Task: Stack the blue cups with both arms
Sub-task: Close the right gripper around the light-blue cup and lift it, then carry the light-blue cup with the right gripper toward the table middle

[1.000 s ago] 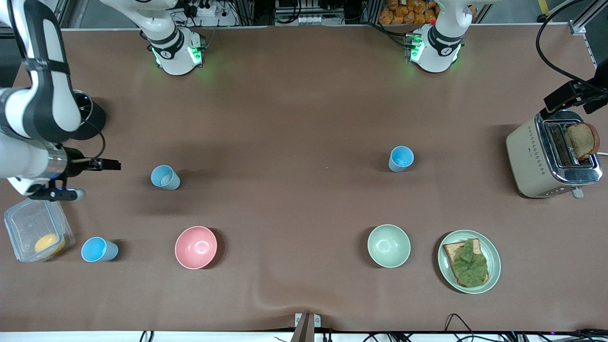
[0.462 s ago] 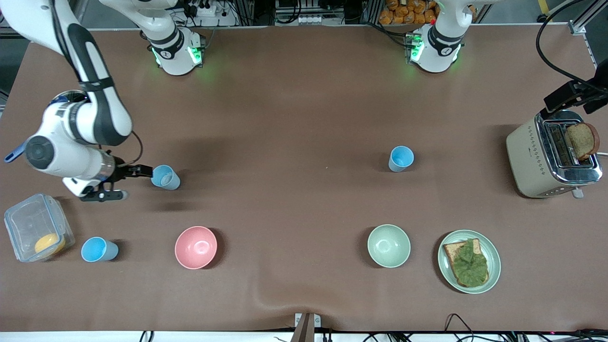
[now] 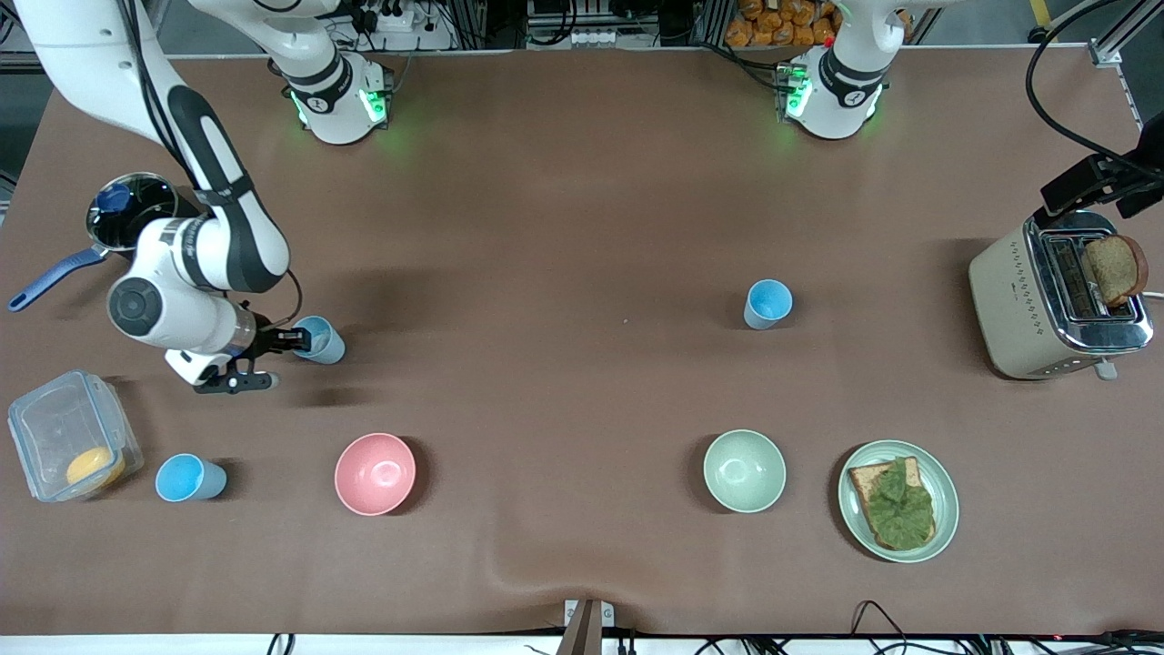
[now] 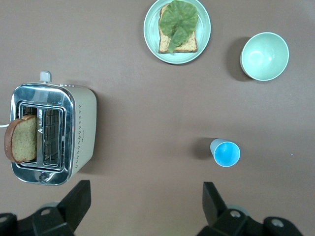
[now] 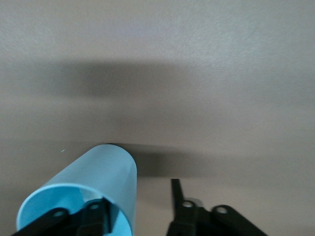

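Observation:
Three blue cups stand upright on the brown table. One [image 3: 767, 303] is toward the left arm's end and also shows in the left wrist view [image 4: 225, 153]. One [image 3: 189, 478] stands near the front camera at the right arm's end. The third [image 3: 320, 340] has a whitish patch inside. My right gripper [image 3: 296, 341] is open at this third cup [image 5: 106, 177], one finger [image 5: 93, 216] inside the rim and the other finger [image 5: 177, 196] outside its wall. My left gripper [image 4: 145, 206] is open and empty, high over the table; it shows above the toaster in the front view.
A pink bowl [image 3: 375, 473] and a pale green bowl [image 3: 744, 470] sit nearer the front camera. A plate with toast and lettuce [image 3: 898, 500] lies beside the green bowl. A toaster [image 3: 1059, 296] holds bread. A clear container [image 3: 68, 446] and a blue-handled pan [image 3: 127, 214] flank the right arm.
My right arm has swung in from the table's end to the cup with the whitish patch, and its fingers now straddle the cup's wall. The cups have not moved.

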`<act>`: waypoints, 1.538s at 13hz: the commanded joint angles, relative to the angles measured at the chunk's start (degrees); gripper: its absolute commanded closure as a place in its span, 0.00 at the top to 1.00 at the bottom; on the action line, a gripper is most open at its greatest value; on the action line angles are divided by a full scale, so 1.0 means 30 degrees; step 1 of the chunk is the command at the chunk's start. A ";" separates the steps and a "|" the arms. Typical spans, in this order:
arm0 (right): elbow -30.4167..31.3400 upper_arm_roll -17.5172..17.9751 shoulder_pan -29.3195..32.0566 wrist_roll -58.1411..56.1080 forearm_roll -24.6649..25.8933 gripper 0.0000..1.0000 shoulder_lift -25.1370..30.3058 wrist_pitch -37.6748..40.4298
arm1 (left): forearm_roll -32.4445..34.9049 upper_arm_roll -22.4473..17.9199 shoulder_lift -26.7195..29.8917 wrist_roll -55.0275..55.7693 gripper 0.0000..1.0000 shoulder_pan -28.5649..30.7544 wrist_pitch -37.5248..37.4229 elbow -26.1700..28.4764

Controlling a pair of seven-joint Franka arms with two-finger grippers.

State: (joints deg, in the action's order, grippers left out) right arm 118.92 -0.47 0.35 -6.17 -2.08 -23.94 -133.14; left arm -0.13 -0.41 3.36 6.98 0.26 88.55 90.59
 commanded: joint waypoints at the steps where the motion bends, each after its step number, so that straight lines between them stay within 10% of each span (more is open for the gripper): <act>1: -0.0325 -0.0021 -0.0086 -0.0315 -0.0244 0.00 -0.0048 0.0142 | -0.0074 0.0077 -0.0008 0.0280 1.00 0.0147 -0.0221 -0.0165; 9: -0.4124 0.0796 -0.0262 -0.0082 -0.0273 0.00 0.0390 0.6514 | -0.0222 0.0077 -0.0738 -0.0364 1.00 0.0148 -0.0133 -0.0283; 12: -0.5276 0.2057 -0.0903 0.1551 -0.2638 0.00 0.0917 0.8811 | -0.0221 0.0077 -0.1296 -0.0335 1.00 -0.0057 -0.0103 -0.0283; 20: -0.5950 0.2645 -0.9338 1.4937 -0.2939 0.00 -0.1274 0.1911 | -0.0338 0.0165 -0.1619 0.0133 1.00 -0.0408 0.1475 0.1440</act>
State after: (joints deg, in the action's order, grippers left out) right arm 102.31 8.08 -25.21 32.81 -10.39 -24.17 -122.95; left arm -0.13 -0.06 -1.70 6.77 -0.28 90.59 92.04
